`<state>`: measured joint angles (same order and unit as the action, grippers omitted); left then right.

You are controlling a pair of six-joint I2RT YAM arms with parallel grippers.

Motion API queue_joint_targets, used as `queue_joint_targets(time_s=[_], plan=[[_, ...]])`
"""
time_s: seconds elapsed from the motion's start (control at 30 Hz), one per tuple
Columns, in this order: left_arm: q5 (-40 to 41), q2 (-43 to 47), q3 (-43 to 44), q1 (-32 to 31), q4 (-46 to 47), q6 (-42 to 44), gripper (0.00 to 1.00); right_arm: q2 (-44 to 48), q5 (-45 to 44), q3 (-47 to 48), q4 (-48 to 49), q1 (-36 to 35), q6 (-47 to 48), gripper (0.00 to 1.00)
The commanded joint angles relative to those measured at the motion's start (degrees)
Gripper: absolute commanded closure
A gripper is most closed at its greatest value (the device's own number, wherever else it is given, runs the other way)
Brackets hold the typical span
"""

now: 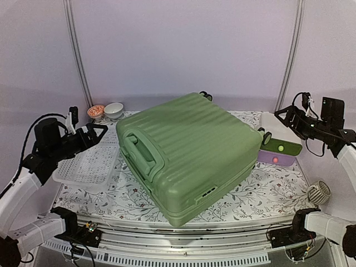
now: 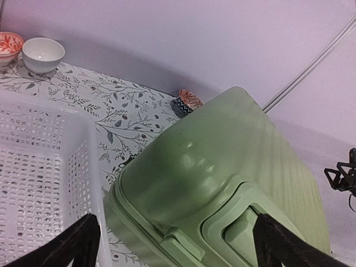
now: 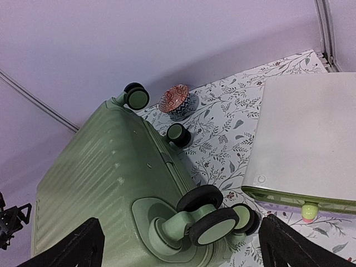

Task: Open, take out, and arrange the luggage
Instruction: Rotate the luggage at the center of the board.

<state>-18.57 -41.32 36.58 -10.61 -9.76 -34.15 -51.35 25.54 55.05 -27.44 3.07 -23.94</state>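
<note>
Left arm (image 1: 19, 192) and right arm (image 1: 328, 223) bent at the elbow, wrists turned inward; left gripper (image 1: 102, 135) and right gripper (image 1: 281, 118) held aloft, jaws spread wide, each pointing toward the other

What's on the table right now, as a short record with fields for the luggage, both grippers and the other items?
luggage: closed, lying flat between the two arms
left gripper: open, holding nothing, near white basket
right gripper: open, holding nothing, near white-lidded box
bowls: orange bowl and white bowl back left; zigzag bowl behind luggage
</note>
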Motion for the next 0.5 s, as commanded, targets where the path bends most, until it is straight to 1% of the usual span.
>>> queue_joint_targets(time_s=[0.0, 0.1, 0.2, 0.33, 0.47], plan=[[0.1, 0.7, 0.4, -0.5, -1.9, -1.5, 0.02, 0.5, 2.0, -0.9, -1.8, 0.2, 0.7, 0.01], [-1.0, 1.7, -0.3, -0.5, -2.0, -1.1, 0.02, 0.5, 4.2, -0.8, -2.7, 0.2, 0.6, 0.01], [-4.1, 2.4, -0.8, -0.5, -1.8, 0.7, 0.02, 0.2, 8.4, -1.1, -4.0, 0.2, 0.6, 0.01], [-13.1, 2.6, -2.1, -0.5, 0.4, 3.1, 0.02, 0.0, 10.4, -2.0, -6.6, -0.8, 0.4, 0.01], [-18.7, 2.3, -3.7, -0.5, 3.1, 1.9, 0.02, 2.1, 9.1, -4.1, -8.1, -4.1, 0.2, 0.01]])
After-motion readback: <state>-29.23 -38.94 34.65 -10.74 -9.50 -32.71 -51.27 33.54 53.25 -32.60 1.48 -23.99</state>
